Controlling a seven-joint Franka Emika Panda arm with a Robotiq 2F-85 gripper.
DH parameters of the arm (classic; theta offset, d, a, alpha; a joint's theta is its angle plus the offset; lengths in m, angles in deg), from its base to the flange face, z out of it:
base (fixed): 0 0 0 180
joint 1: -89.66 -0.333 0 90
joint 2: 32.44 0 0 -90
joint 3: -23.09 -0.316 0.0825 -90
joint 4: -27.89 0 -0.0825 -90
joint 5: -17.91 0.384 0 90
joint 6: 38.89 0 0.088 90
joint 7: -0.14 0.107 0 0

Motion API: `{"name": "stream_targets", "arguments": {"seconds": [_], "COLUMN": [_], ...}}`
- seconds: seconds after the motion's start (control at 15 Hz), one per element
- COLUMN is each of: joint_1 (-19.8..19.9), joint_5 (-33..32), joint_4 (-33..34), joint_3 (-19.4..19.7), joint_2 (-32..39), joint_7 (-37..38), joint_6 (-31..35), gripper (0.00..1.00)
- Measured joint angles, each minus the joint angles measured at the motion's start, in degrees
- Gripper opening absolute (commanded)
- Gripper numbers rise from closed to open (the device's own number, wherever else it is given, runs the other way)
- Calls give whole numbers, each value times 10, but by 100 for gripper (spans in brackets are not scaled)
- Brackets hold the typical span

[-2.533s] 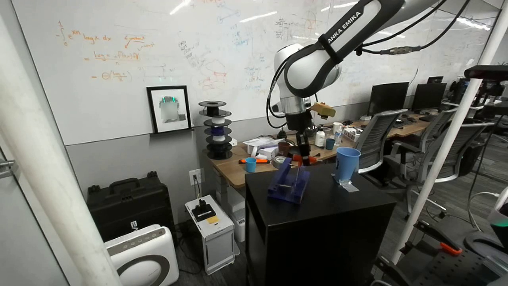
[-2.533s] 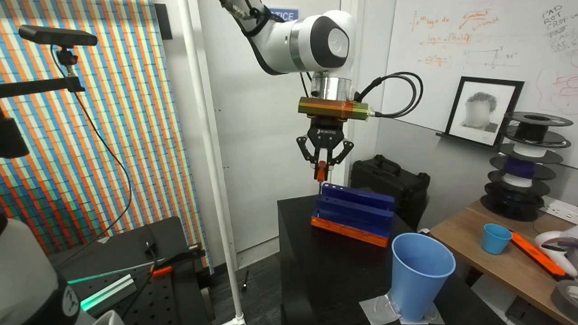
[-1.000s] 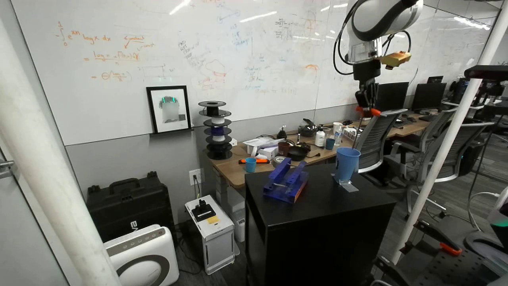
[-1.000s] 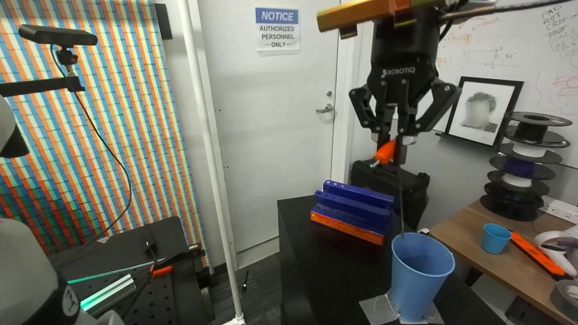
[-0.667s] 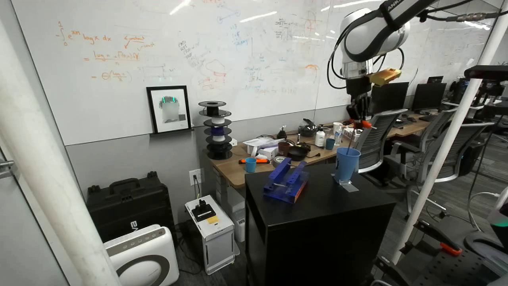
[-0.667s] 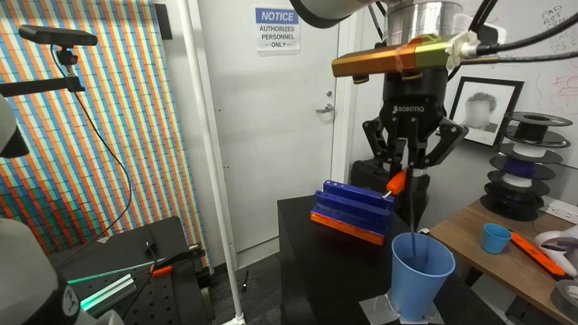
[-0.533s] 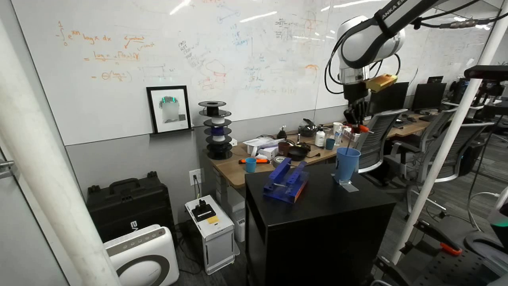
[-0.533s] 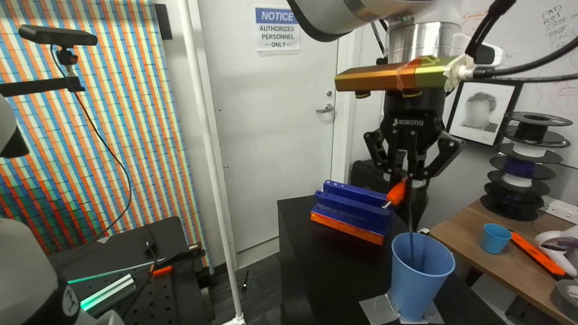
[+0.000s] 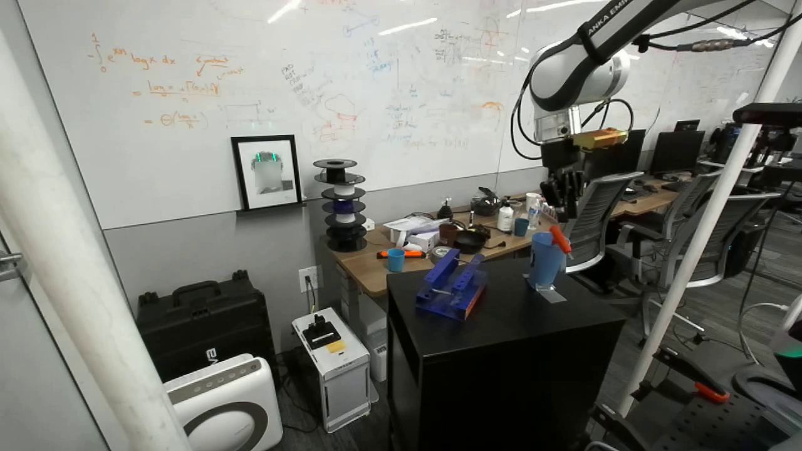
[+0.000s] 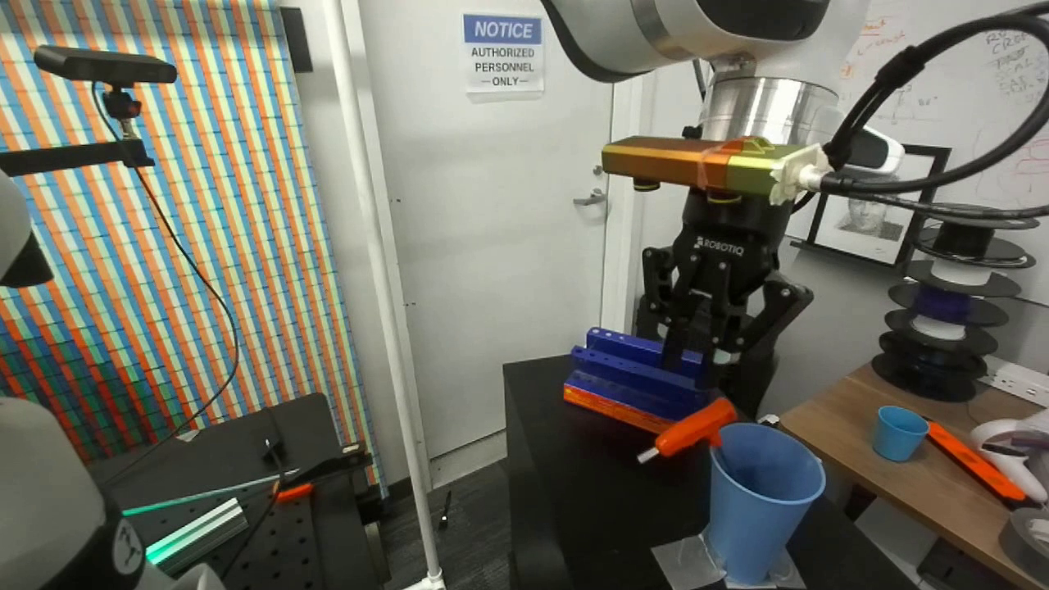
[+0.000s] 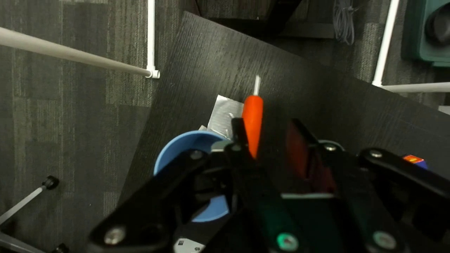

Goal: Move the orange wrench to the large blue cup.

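The large blue cup [image 9: 544,266] stands upright on the black cabinet, also in an exterior view [image 10: 758,524] and the wrist view [image 11: 174,149]. The orange wrench shows as an orange T-handle [image 10: 697,426] tilted over the cup's rim, its pale tip pointing outward; it also shows in an exterior view [image 9: 560,239] and the wrist view [image 11: 252,112]. Its thin dark shaft does not show clearly now. My gripper [image 10: 703,365] is open just above the handle, fingers apart and nothing between them, as in an exterior view [image 9: 567,216] and the wrist view [image 11: 267,128].
A dark-blue holder with an orange edge [image 10: 627,393] stands on the black cabinet top [image 9: 501,326] beside the cup, close behind the gripper. Tape [image 10: 688,561] lies at the cup's base. A wooden desk [image 10: 844,430] with a small blue cup [image 10: 897,434] stands beside the cabinet.
My gripper carried the orange wrench from the holder to the cup and lowered its shaft inside. It has since opened and let go; the handle has dropped and tipped onto the rim.
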Motion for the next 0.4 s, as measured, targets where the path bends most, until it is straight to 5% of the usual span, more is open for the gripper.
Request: {"name": "stream_targets", "arguments": {"seconds": [0.27,0.33,0.4], "joint_1": [5,5,5], "joint_5": [45,62,83], "joint_4": [2,1,0], "joint_3": [1,1,1], "joint_2": [-46,-64,-84], "joint_7": [-8,-14,-20], "joint_6": [-53,-69,-89], "gripper": [99,81,90]}}
